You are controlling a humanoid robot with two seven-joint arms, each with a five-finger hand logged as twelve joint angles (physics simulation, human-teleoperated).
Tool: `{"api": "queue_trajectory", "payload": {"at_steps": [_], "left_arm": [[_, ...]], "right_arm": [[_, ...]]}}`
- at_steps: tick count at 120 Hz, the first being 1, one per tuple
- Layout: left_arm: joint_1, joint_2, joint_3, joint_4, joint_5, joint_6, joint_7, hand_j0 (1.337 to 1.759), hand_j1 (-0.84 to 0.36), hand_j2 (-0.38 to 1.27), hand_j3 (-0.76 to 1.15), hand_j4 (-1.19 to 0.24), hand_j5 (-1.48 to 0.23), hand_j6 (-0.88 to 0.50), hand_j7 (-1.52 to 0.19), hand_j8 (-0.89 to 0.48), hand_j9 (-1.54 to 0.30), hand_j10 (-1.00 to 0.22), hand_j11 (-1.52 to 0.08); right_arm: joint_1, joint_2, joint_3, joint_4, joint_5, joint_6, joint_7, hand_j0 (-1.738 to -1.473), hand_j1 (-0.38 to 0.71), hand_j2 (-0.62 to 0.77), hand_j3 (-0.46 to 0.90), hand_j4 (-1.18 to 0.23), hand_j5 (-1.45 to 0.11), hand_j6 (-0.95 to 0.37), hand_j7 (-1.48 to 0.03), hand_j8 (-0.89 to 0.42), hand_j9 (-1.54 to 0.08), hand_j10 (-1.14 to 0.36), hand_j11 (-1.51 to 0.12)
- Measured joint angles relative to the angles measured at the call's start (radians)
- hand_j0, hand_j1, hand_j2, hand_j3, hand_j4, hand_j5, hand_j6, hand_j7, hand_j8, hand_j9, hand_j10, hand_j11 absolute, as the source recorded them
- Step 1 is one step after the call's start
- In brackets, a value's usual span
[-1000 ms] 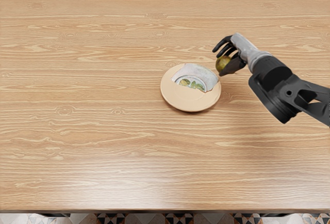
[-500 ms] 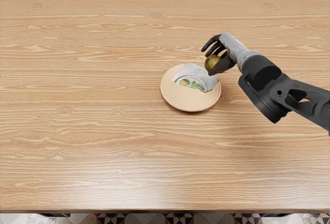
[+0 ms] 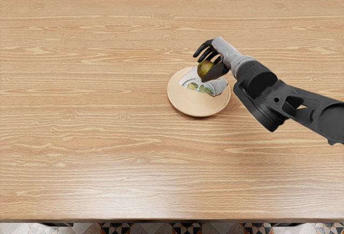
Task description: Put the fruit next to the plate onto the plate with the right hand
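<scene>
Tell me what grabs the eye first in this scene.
The black-and-grey right hand reaches in from the right, fingers closed around a round yellow-green fruit. It hangs over the far rim of the tan round plate, near the middle of the wooden table.

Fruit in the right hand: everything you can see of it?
The fruit is small, roundish and yellow-green with a dull skin. It is partly hidden by the dark right hand, which is curled round it from above. It is held over the far side of the tan plate. Contact with the plate cannot be told.
</scene>
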Motion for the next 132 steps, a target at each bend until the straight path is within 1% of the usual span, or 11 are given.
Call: {"api": "queue_trajectory", "payload": {"at_steps": [41, 67, 89, 115, 132], "left_arm": [[0.0, 0.0, 0.0, 0.0, 0.0, 0.0, 0.0, 1.658, 0.35, 0.0, 0.0, 0.0, 0.0, 0.0, 0.0, 0.0, 0.0, 0.0, 0.0], [0.0, 0.0, 0.0, 0.0, 0.0, 0.0, 0.0, 1.658, 0.35, 0.0, 0.0, 0.0, 0.0, 0.0, 0.0, 0.0, 0.0, 0.0, 0.0], [0.0, 0.0, 0.0, 0.0, 0.0, 0.0, 0.0, 1.658, 0.35, 0.0, 0.0, 0.0, 0.0, 0.0, 0.0, 0.0, 0.0, 0.0, 0.0], [0.0, 0.0, 0.0, 0.0, 0.0, 0.0, 0.0, 1.658, 0.35, 0.0, 0.0, 0.0, 0.0, 0.0, 0.0, 0.0, 0.0, 0.0, 0.0], [0.0, 0.0, 0.0, 0.0, 0.0, 0.0, 0.0, 1.658, 0.35, 0.0, 0.0, 0.0, 0.0, 0.0, 0.0, 0.0, 0.0, 0.0, 0.0]], "right_arm": [[-0.015, 0.048, -0.005, -0.012, -0.002, -0.002, 0.0, -1.658, 0.26, 0.21, 0.0, -0.59, -0.78, -0.59, -0.77, -0.42, -0.78, -0.47, -0.78], [-0.032, 0.074, -0.01, -0.034, -0.003, -0.002, 0.0, -1.658, 0.26, 0.22, 0.0, -0.58, -0.78, -0.59, -0.77, -0.43, -0.78, -0.48, -0.78], [-0.049, 0.114, -0.012, -0.067, -0.007, -0.003, 0.0, -1.658, 0.26, 0.21, 0.0, -0.58, -0.78, -0.59, -0.77, -0.42, -0.78, -0.47, -0.78], [-0.067, 0.127, -0.012, -0.078, -0.012, -0.004, 0.0, -1.658, 0.26, 0.21, 0.0, -0.58, -0.78, -0.59, -0.77, -0.42, -0.78, -0.47, -0.78], [-0.075, 0.131, -0.013, -0.079, -0.014, -0.005, 0.0, -1.658, 0.25, 0.18, 0.0, -0.57, -0.76, -0.58, -0.75, -0.43, -0.76, -0.48, -0.75]]}}
